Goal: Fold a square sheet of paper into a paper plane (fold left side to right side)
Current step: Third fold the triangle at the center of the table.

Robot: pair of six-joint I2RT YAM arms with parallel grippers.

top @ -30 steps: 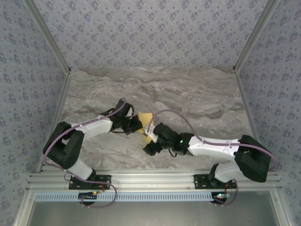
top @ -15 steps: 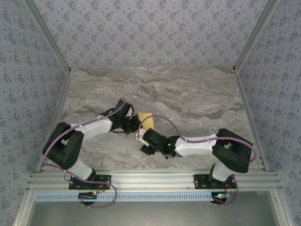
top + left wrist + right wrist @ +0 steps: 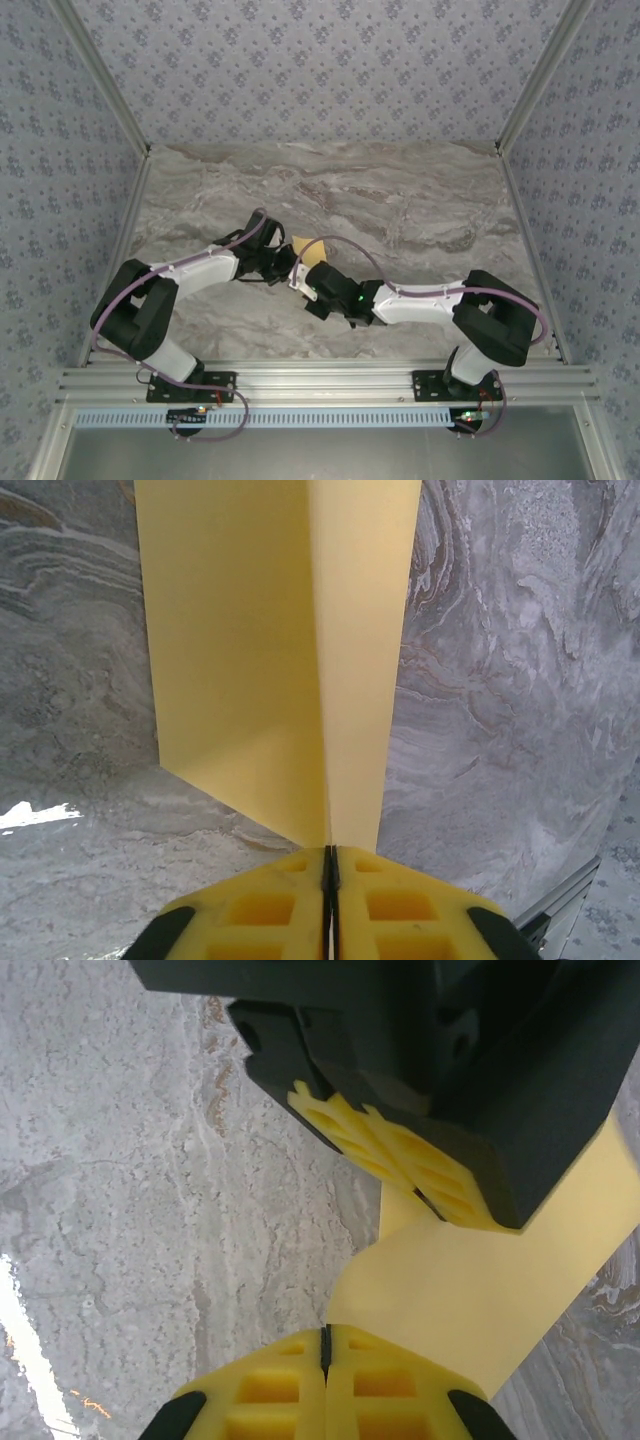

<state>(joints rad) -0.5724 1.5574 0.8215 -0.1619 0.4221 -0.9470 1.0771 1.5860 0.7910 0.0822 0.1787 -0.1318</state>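
Pinching the folded yellow sheet of paper with left hand and right hand; liable to tear it by pulling apart.

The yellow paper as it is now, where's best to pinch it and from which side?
Probably pinch the paper at the end of its crease, coming in along the fold, jaws either side. It stands as a thin ridge there; the left gripper is shut on that spot, the right gripper on another edge.

Left claw pinched closed, right claw pinched closed just beside it
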